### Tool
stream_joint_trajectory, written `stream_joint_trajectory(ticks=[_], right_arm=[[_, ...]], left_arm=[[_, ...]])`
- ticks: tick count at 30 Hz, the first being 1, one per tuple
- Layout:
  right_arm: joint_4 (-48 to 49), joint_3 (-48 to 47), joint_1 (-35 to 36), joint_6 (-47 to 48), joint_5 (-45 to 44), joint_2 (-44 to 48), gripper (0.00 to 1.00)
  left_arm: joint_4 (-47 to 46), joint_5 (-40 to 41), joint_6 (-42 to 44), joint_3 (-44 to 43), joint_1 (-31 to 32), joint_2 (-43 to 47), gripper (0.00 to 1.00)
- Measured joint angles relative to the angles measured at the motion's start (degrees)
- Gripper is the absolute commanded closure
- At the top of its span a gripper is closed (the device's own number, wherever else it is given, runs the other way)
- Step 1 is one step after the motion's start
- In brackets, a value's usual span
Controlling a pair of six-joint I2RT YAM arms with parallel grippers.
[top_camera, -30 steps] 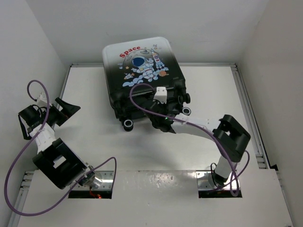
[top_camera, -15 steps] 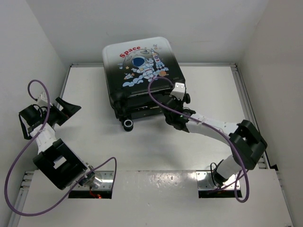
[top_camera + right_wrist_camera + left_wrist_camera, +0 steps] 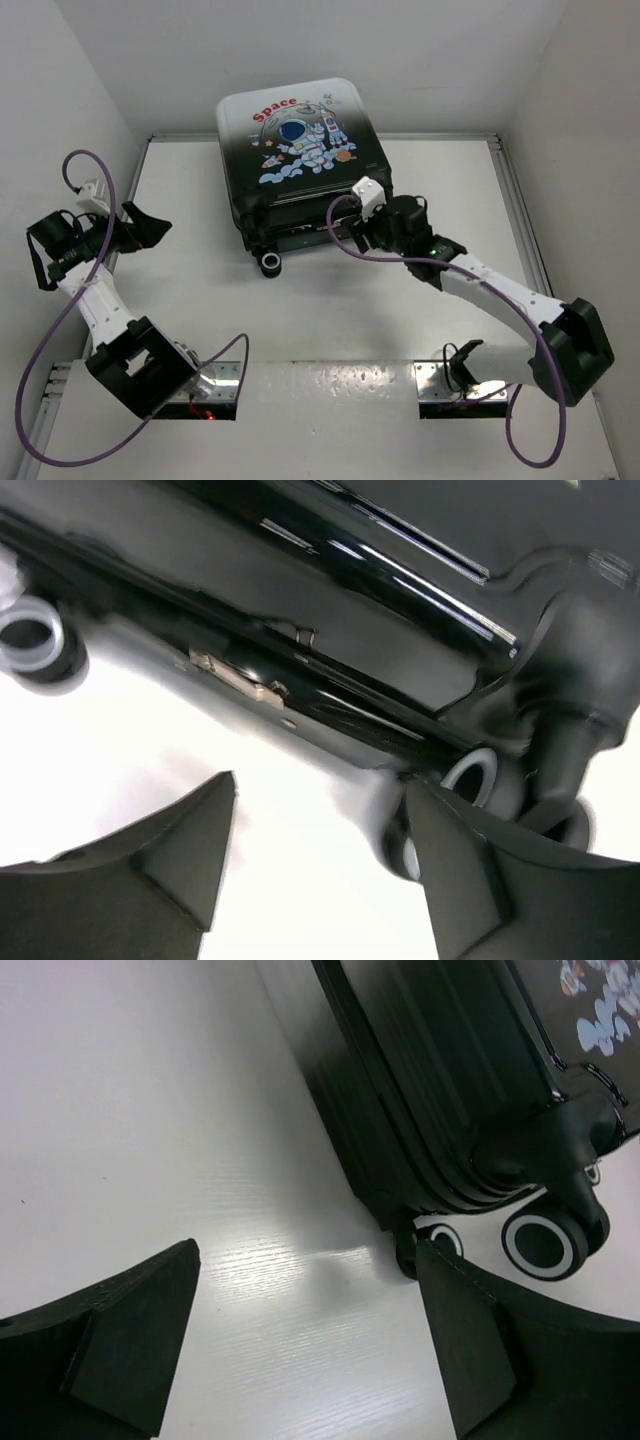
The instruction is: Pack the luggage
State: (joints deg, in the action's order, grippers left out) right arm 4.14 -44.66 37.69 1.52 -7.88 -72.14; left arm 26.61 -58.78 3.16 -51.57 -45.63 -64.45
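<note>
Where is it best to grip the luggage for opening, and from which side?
Probably the small metal tab on the luggage, approached from its near, wheel end by the open right gripper. The tab is thin and protrudes; the rest is too broad and smooth.

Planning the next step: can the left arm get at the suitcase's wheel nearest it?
Probably yes: the open left pincer faces that wheel, with only bare table between them.

The luggage [image 3: 297, 165] is showing a glossy, ribbed hard-plastic shell. The table [image 3: 195, 290] is showing a smooth, faintly grained white surface.
</note>
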Motion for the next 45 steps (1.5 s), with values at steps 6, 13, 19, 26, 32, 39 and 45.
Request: stream_joint_trajectory(ticks=[6,13,19,26,32,39,45], right_arm=[[-4.7,0.0,-7.5,19.4,20.2,0.0,0.53],[-4.5,0.0,-5.6,34.8,30.9,-6.2,0.54],[1.3,0.0,-2.1,40.7,32.0,-9.7,0.48],[8.5,0.0,-1.0,43.3,31.4,-12.5,0.48],[9.8,-1.2,-1.4,45.4,30.6,-14.8,0.48],[9.8,-3.7,-2.6,48.0,30.4,-18.1,0.54],[9.0,-4.3,-3.6,49.9,30.6,-19.9,0.60]], left_arm=[[4.6,-0.3,6.1,-0.9,1.4,2.6,0.07],[6.0,-0.1,7.4,-1.2,3.3,2.7,0.08],[6.4,0.7,7.9,-1.2,4.9,2.7,0.08],[6.5,1.8,8.4,-1.2,6.8,2.9,0.08],[6.5,2.6,8.5,-1.2,7.3,2.8,0.08],[6.3,2.7,8.4,-1.2,7.3,2.8,0.08],[5.8,2.7,8.4,-1.2,7.3,2.7,0.08]])
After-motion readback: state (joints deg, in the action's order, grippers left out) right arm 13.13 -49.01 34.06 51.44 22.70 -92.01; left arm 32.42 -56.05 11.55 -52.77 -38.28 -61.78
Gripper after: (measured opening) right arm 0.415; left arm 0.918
